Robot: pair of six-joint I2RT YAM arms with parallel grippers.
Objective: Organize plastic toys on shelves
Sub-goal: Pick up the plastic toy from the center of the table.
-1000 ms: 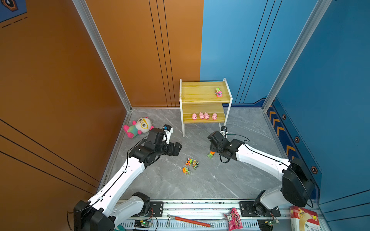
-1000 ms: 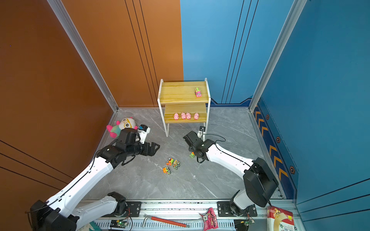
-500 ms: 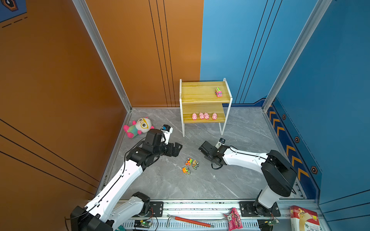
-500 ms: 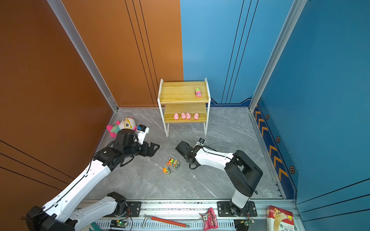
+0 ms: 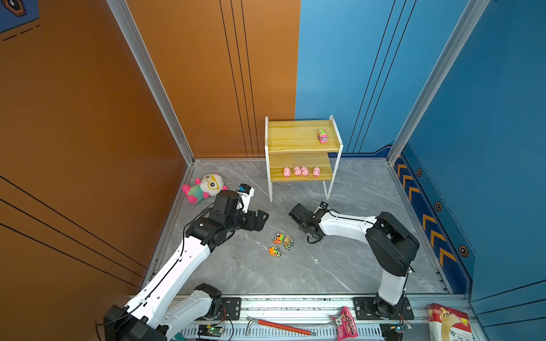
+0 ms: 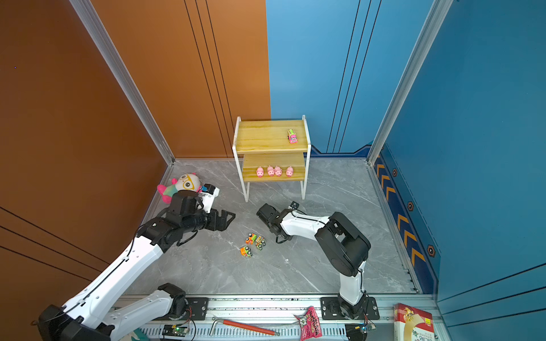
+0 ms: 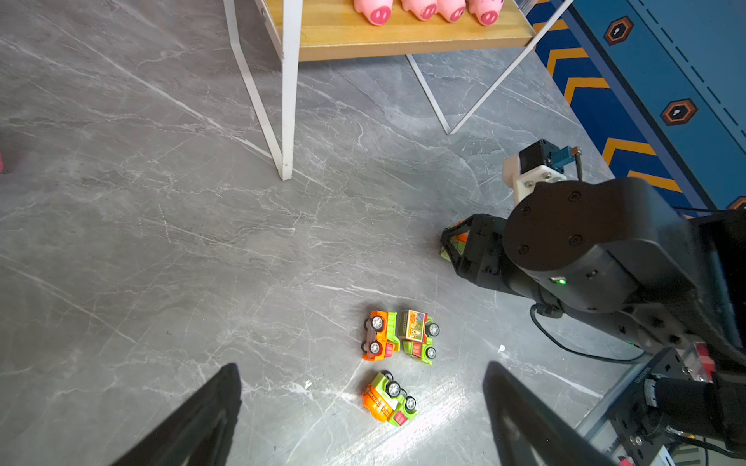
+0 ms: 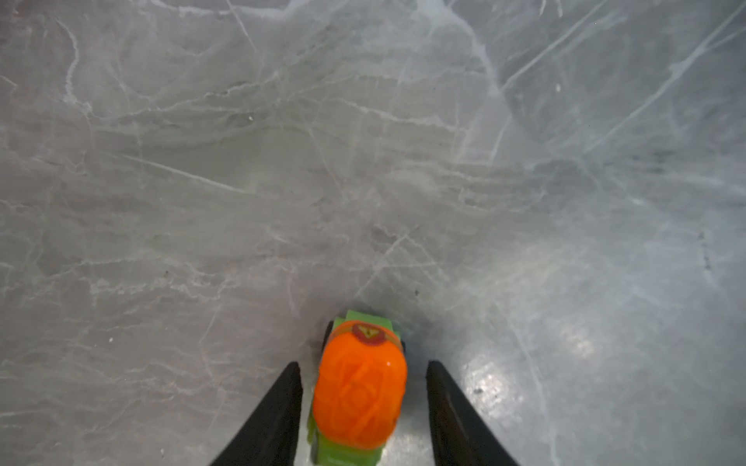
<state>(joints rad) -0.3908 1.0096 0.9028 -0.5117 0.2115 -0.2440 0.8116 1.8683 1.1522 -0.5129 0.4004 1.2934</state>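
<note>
An orange-and-green toy truck [image 8: 359, 399] stands on the grey floor between the fingers of my right gripper [image 8: 363, 363], which is open, with a narrow gap on each side. In both top views that gripper [image 5: 297, 211] is low over the floor and hides the truck. Three more trucks [image 5: 280, 243] lie in a cluster in front of my left gripper [image 5: 261, 218], which is wide open and holds nothing. On the shelves [image 5: 295, 138] a pink truck [image 5: 322, 136] sits on the top board and several pink pigs [image 5: 301, 171] line the lower one.
A plush doll [image 5: 206, 186] lies by the orange wall behind my left arm. The shelves' white legs [image 7: 286, 121] stand just beyond the truck cluster. On the front rail lie a red-handled tool [image 5: 283, 326], a pink packet [image 5: 345, 323] and a box [image 5: 449, 321].
My right gripper has swung left and down over the lone truck, and its fingers have narrowed around it. My left arm has hardly moved.
</note>
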